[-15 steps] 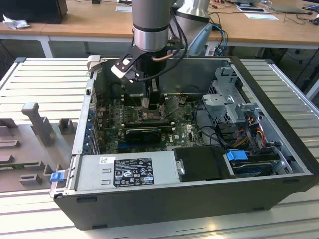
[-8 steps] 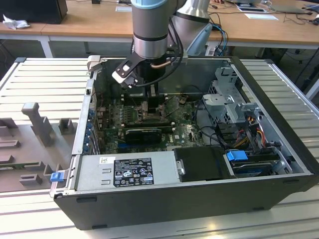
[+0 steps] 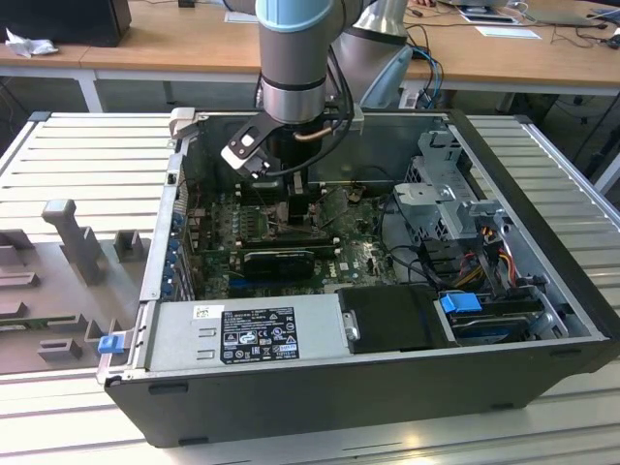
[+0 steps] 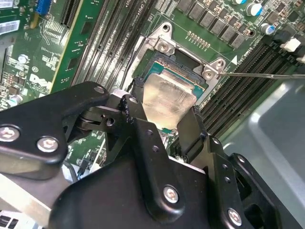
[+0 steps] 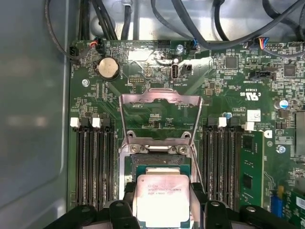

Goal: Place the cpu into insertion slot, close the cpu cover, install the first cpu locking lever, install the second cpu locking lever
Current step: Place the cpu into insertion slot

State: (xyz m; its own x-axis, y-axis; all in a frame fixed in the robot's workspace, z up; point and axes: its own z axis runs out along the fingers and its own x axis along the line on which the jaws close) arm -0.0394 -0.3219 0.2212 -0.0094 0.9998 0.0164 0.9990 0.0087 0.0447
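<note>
Slatted pale-grey metal forms the tabletop (image 3: 77, 155), and across its middle lies an open black steel computer case (image 3: 387, 387), its side panel off so that I can reach straight down into it. The flat square cpu (image 4: 169, 95), a dull silver-grey metal plate over a green substrate, is between my fingers. My black, angular pincer (image 5: 163, 191) is pinching it by two opposite edges, a hold that I judge keeps the chip level with the board.

It is right over the insertion slot (image 5: 157, 160), a square dark socket with a black and metal rim and screw heads at the corners. Whether the chip already rests in it or hangs just above, I cannot tell. Beyond the socket the cpu cover (image 5: 159, 98), a thin silver-grey stamped frame with a square window, stands tipped up on its hinge, leaving the socket open to me. A thin bright steel rod (image 4: 262, 75) sticks out from one socket corner.

Ribbed black memory slots (image 5: 93, 162) flank the socket on both sides on the glossy green motherboard (image 5: 228, 95). In the exterior view my grey arm (image 3: 295, 48) drops into the case.
</note>
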